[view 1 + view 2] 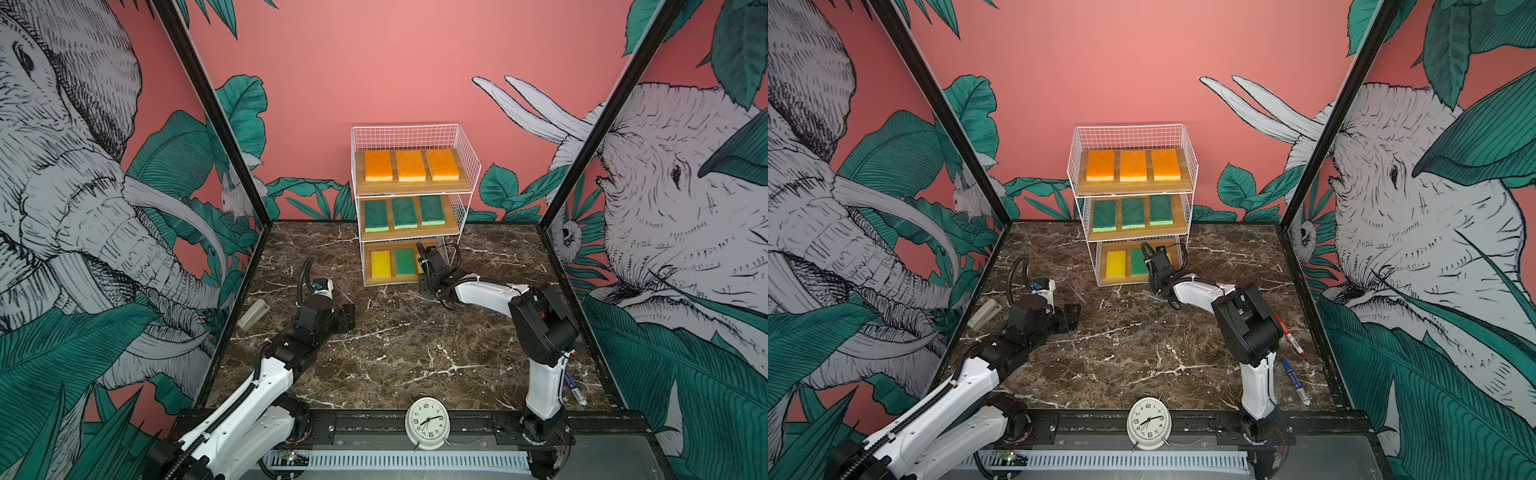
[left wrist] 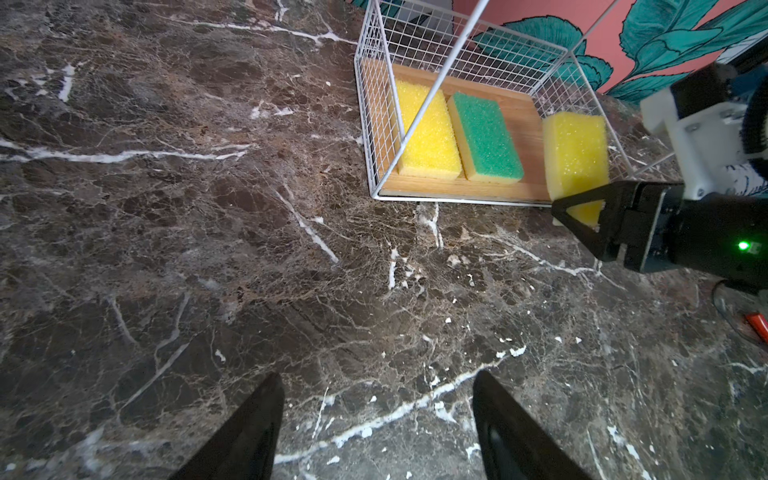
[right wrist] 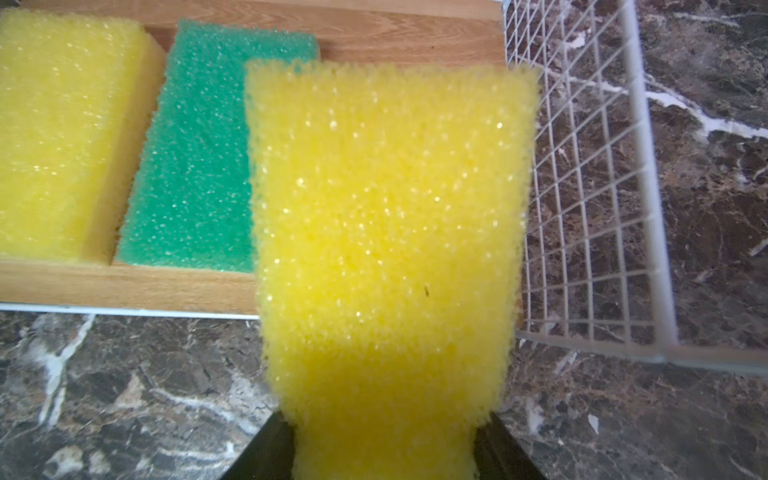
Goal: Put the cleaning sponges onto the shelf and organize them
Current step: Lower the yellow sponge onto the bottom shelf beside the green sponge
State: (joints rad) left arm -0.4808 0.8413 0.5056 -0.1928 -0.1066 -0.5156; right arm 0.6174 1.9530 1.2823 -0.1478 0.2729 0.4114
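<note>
Right gripper [image 3: 382,453] pinches one short end of a yellow sponge [image 3: 386,208], its jaws pressed into the foam. The sponge sticks out ahead of the tips over the free end of the lowest board [image 3: 124,286] of the shelf [image 1: 415,137]. Whether it touches the wood I cannot tell. Just to the gripper's left on that board lies a green sponge [image 3: 199,166], then a second yellow sponge [image 3: 62,124]; on its right stands the wire side wall [image 3: 582,208]. Above the gripper, the middle tier holds three dark green sponges [image 1: 404,212] and the top tier three orange sponges [image 1: 411,165].

Well to its left, the left gripper [image 2: 378,436] hangs spread and empty over the dark marble tabletop [image 1: 395,353]. Behind the right arm lie two markers [image 1: 1291,357], and a white clock [image 1: 427,422] stands at the near edge. Pink walls [image 1: 374,62] with elephants and leaves enclose the table.
</note>
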